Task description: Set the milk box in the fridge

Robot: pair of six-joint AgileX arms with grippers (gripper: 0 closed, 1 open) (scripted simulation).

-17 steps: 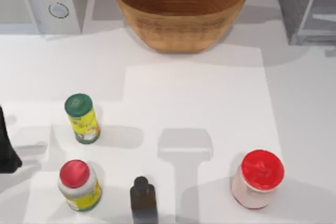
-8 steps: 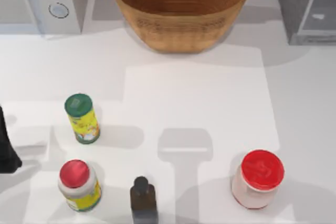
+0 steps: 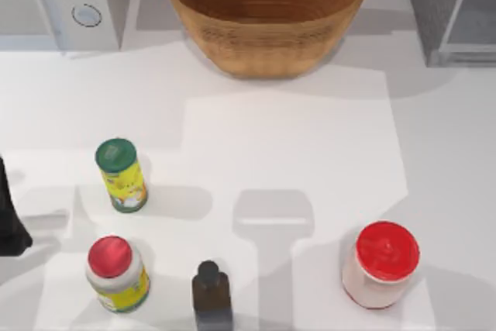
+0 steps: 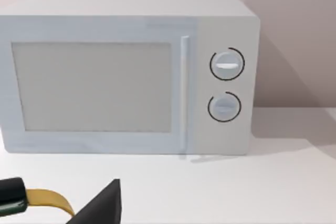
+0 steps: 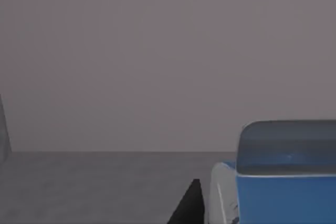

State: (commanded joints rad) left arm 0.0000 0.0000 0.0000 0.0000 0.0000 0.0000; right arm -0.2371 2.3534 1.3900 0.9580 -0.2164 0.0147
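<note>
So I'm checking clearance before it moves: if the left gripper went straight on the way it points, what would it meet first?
Probably the white microwave, facing the left wrist camera head-on. Bare table lies before it; depth is unclear.

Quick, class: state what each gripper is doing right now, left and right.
Left gripper: parked at the table's left edge; cannot be told.
Right gripper: beside the milk box in a grey interior; grip cannot be told.

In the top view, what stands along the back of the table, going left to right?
White microwave with two round knobs → wicker basket → grey fridge.
</note>
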